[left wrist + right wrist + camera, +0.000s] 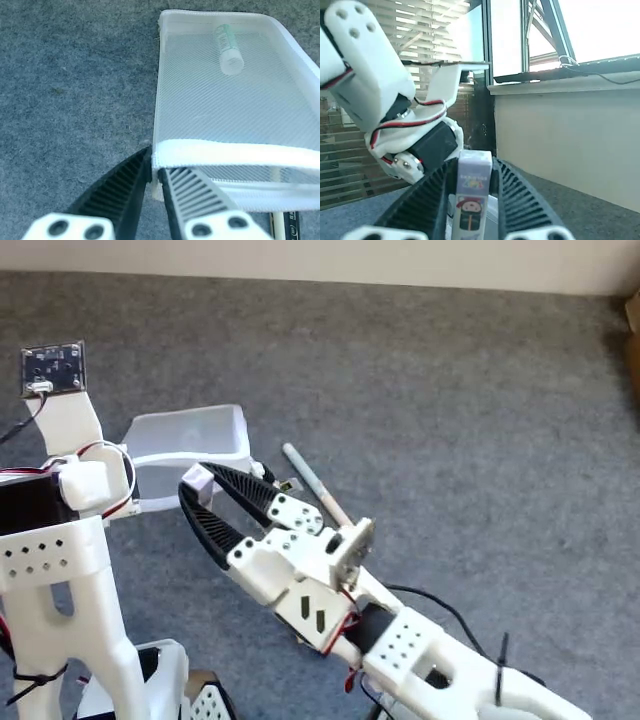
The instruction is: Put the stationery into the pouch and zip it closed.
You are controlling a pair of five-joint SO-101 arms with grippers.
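Note:
A translucent white pouch lies open on the grey carpet. My left gripper is shut on a corner of the pouch's white zip rim. Inside the pouch lies a small green-and-white tube. My right gripper hovers at the pouch's near side, shut on a small white eraser. In the right wrist view the eraser stands upright between the black fingers. A pale pen lies on the carpet to the right of the pouch.
The left arm's white body stands at the left edge, close to the right gripper. A black pencil lies beside the pouch's near end. Open carpet stretches to the right and back.

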